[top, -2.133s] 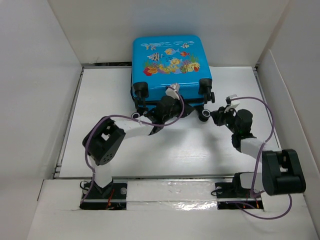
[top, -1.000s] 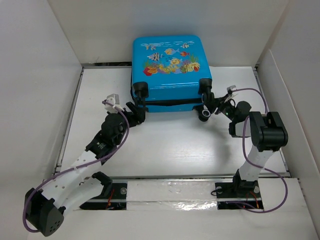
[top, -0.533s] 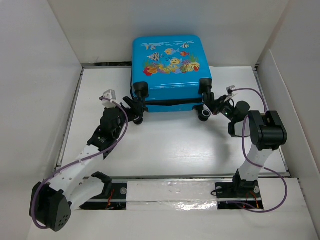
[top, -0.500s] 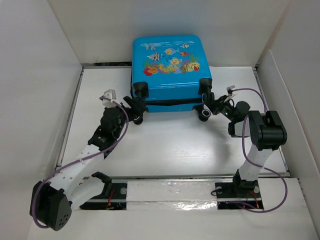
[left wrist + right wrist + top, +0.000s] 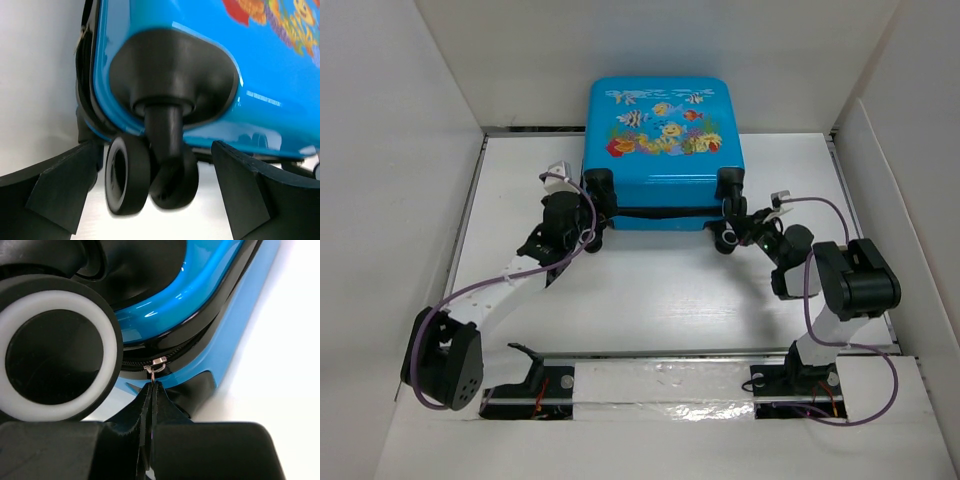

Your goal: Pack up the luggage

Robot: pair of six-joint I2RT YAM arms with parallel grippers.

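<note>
The luggage (image 5: 665,150) lies flat and closed at the back of the table, fish print up, wheels toward me. My left gripper (image 5: 588,228) is open at its near-left corner. In the left wrist view the fingers (image 5: 60,185) stand on either side of the black double wheel (image 5: 150,175) without touching it, and the blue shell (image 5: 280,75) fills the top. My right gripper (image 5: 738,238) is at the near-right corner. Its jaws (image 5: 153,387) are shut on the silver zipper pull (image 5: 156,365), beside a white-ringed wheel (image 5: 50,355).
White walls (image 5: 380,150) box in the table on the left, back and right. The suitcase's far edge is close to the back wall. A taped rail (image 5: 660,385) with both arm bases runs along the near edge.
My left arm has swung left and forward, its jaws opening wider around the left wheel. My right gripper has shut on the zipper pull. The suitcase has shifted slightly.
</note>
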